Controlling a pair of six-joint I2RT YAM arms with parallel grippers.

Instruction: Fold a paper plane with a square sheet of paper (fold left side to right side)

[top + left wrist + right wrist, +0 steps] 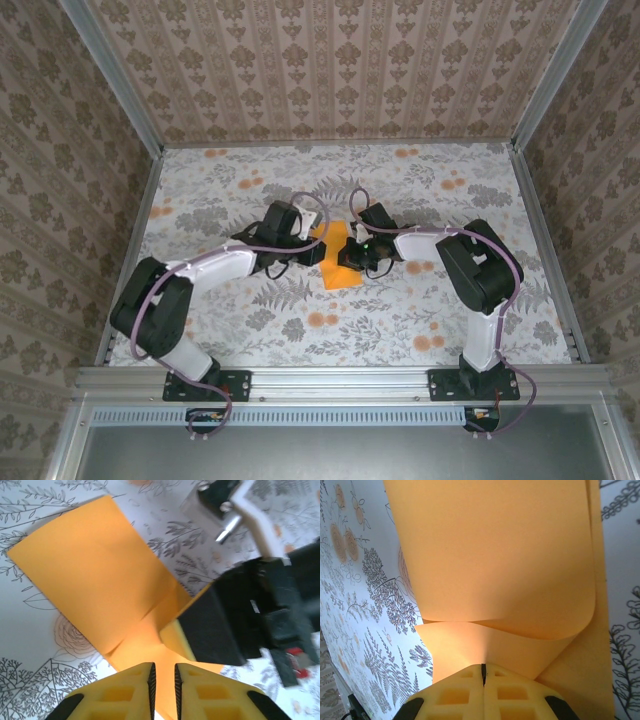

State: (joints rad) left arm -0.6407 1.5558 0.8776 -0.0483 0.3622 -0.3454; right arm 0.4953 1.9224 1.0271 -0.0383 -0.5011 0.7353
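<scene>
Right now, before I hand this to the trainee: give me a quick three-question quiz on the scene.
1. True or false: the right hand is shut on the orange paper.
2. Where does the paper lie? A) on the table, between both hands B) against the far wall C) on the front rail.
3. Fill in: the left hand has its fingers slightly ___.
Key: 1 true; 2 A; 3 apart.

Bright even light; soft shadows; wrist close-ups slightly blurred.

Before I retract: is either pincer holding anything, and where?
Right pincer pinches the orange paper by its edge; left pincer stands slightly open, gripping nothing.
</scene>
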